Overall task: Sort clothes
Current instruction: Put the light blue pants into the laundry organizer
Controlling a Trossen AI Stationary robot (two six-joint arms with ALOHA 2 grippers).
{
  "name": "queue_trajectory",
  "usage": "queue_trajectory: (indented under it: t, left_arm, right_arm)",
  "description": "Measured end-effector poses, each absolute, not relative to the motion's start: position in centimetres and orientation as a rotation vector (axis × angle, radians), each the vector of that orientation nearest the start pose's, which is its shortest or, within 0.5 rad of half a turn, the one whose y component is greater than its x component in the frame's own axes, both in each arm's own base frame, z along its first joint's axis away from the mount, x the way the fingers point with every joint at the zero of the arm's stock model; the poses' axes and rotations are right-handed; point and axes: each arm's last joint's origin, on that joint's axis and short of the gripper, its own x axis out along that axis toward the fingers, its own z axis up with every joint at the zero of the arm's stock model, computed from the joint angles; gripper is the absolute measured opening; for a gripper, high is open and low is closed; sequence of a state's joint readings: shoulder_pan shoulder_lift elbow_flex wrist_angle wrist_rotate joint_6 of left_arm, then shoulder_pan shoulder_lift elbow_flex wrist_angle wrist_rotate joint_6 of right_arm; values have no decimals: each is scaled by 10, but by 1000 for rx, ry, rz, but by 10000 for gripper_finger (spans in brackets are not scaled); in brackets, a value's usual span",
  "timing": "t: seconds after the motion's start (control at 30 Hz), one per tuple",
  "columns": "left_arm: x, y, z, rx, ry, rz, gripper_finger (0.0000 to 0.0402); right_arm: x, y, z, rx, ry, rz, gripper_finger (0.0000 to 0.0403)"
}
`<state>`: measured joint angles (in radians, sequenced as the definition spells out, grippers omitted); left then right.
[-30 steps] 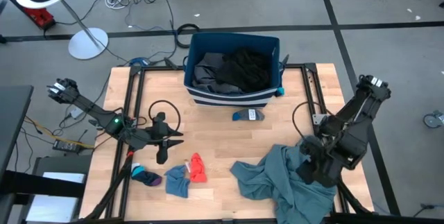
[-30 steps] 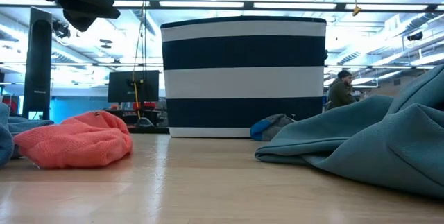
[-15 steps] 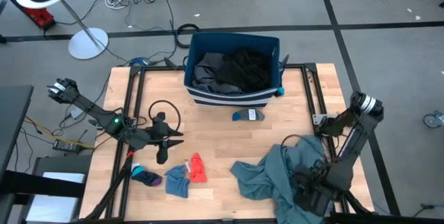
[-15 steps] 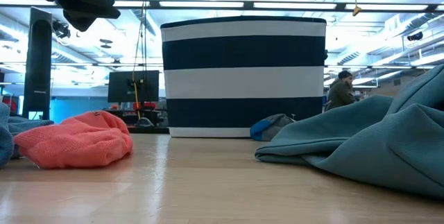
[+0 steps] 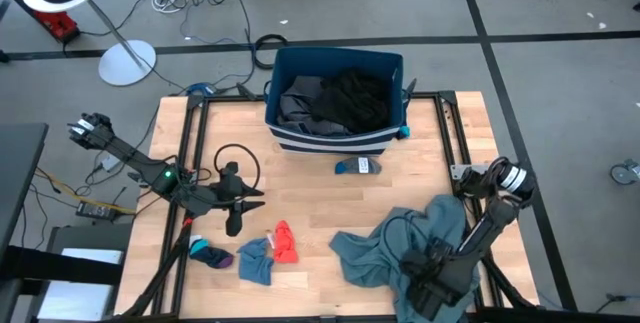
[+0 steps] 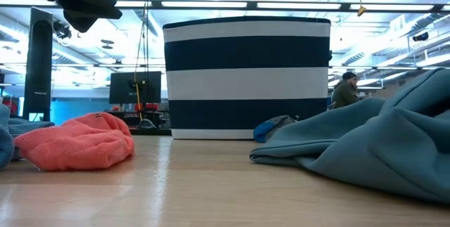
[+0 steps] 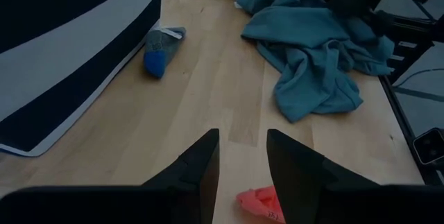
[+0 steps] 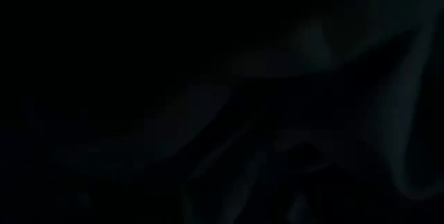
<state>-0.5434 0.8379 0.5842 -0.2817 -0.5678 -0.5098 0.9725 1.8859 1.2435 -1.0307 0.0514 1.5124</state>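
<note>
Right end effector deep in teal-grey garment, grip unclear; left end effector open, empty.

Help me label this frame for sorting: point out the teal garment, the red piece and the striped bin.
teal garment (image 5: 372, 251): high view, on its spread left part.
red piece (image 6: 77, 141): low view, middle of the mound.
striped bin (image 6: 246, 79): low view, white middle band of its front wall.

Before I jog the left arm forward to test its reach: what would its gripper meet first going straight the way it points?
Probably bare table: the open left gripper aims across the wood between the small blue sock and the teal-grey garment. Depth is unclear.
</note>
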Motion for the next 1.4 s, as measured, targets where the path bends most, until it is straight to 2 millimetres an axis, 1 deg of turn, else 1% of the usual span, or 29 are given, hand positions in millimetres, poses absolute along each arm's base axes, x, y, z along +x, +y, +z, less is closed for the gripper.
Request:
queue_trajectory:
  t: [0.1,0.17,0.27,0.3,0.4,0.6,0.77,0.97,1.17,1.3,1.4]
  left_arm:
    - [158,-77,249,-219,434,138,126]
    - [158,-77,249,-219,434,138,126]
    - [158,-77,249,-220,434,138,126]
    - [158,-77,249,-220,434,138,126]
    - [158,-77,249,-220,434,138,126]
    - [158,-77,249,-220,434,138,126]
    - [158,-77,249,-220,434,138,126]
    - [158,-77,249,-219,434,138,126]
    - [158,-77,249,-219,434,138,126]
    - [158,-77,249,-219,434,138,126]
    - [158,-77,249,-213,435,137,126]
  right_arm:
    - [185,269,157,342,1503,-502,180]
    - [185,269,159,354,1490,-507,129]
    - [184,267,167,376,1460,-505,39]
    - [182,267,170,380,1457,-500,21]
    - [177,262,181,400,1454,-527,17]
    - [165,247,215,463,1408,-553,8]
    - [160,233,254,488,1272,-554,8]
    - [159,217,303,438,1093,-570,8]
    - [165,206,348,361,926,-550,7]
    - [177,196,375,296,770,-515,7]
    - [189,182,393,236,671,-533,7]
